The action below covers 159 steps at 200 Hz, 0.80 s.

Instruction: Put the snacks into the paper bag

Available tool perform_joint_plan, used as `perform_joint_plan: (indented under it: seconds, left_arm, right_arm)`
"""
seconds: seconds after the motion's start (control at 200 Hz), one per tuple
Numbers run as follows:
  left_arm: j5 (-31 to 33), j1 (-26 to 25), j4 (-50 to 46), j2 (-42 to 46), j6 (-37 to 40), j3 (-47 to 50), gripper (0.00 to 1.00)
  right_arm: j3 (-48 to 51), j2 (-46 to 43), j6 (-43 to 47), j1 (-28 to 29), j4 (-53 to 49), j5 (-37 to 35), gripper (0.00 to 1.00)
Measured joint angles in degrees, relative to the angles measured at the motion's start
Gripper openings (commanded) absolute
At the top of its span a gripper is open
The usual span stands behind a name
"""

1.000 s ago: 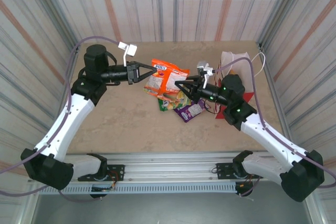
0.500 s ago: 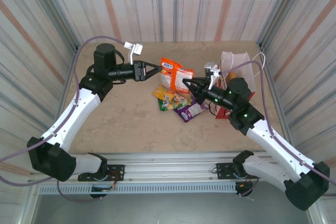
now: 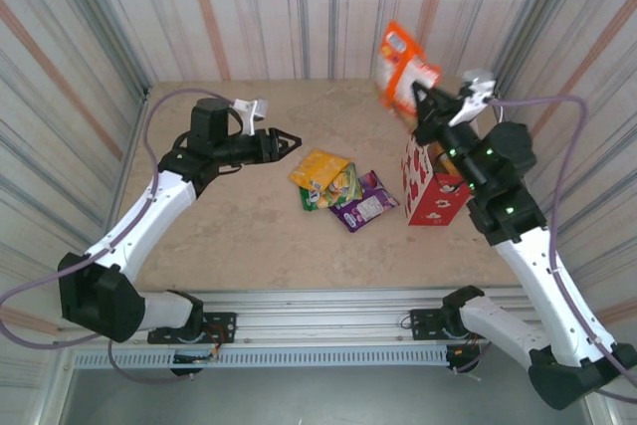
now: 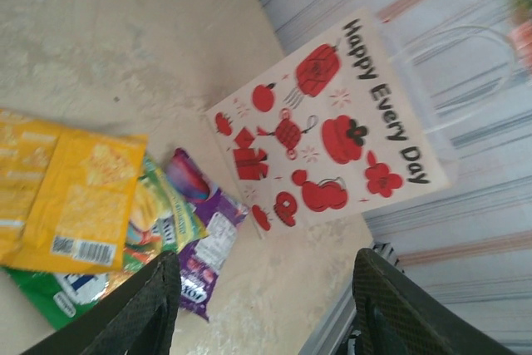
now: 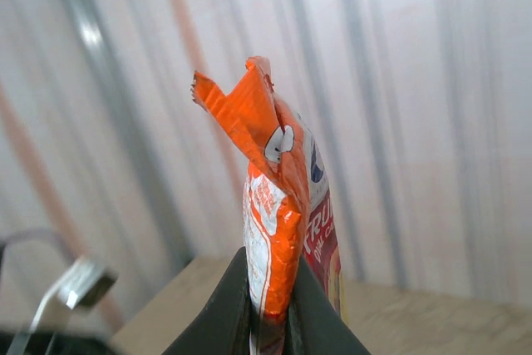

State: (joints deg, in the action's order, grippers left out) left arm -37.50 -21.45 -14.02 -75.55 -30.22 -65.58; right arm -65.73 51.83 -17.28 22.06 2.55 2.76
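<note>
Nearest me, the heap of small glossy snack packets [image 3: 338,189] lies flat on the beige worktop [image 3: 249,241], yellow on top with green and purple beneath. It sits at about 4 o'clock from my left hand [image 3: 290,137]. That hand is released, its black fingers [image 4: 141,318] spread with nothing between them, pointing toward 3 o'clock.

Just beside the heap, at its 3 o'clock, stands the upright red-and-white paper gift bag [image 3: 428,196]. My right forearm crosses over its top, so I cannot see the mouth from above.

Farther back and higher, my right hand [image 3: 421,105] is clenched on one end of a glossy orange snack packet [image 3: 401,65]. The packet's long axis runs on from the fingertips toward 11 o'clock, away from the bag. The bag lies below that hand at roughly 6 o'clock. As I judge it, the right arm must draw the packet back over the mouth and tip its free end downward.
</note>
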Motion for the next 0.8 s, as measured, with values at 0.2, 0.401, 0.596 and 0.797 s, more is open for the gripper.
perform_joint_plan:
  seconds: [0.2,0.401,0.596,0.797]
  left_arm:
    - [1.18,0.00,-1.18,-2.36,0.00,0.70,0.57]
    - [1.66,-0.02,-1.27,-4.50,-0.04,0.70,0.57]
    - [2.08,-0.07,-2.23,-8.02,-0.24,0.70,0.56]
    - [2.12,-0.09,-2.97,-10.29,-1.16,0.72,0.55]
  right_arm:
    - [-7.98,1.70,0.00,-8.50,-3.58,-5.55,0.00]
    - [-7.52,1.44,-0.11,-16.79,-11.23,-8.50,0.00]
    - [0.87,-2.12,-0.68,-19.08,-17.22,-7.41,0.00]
    - [7.21,-2.80,-2.05,-19.52,-20.50,-4.81,0.00]
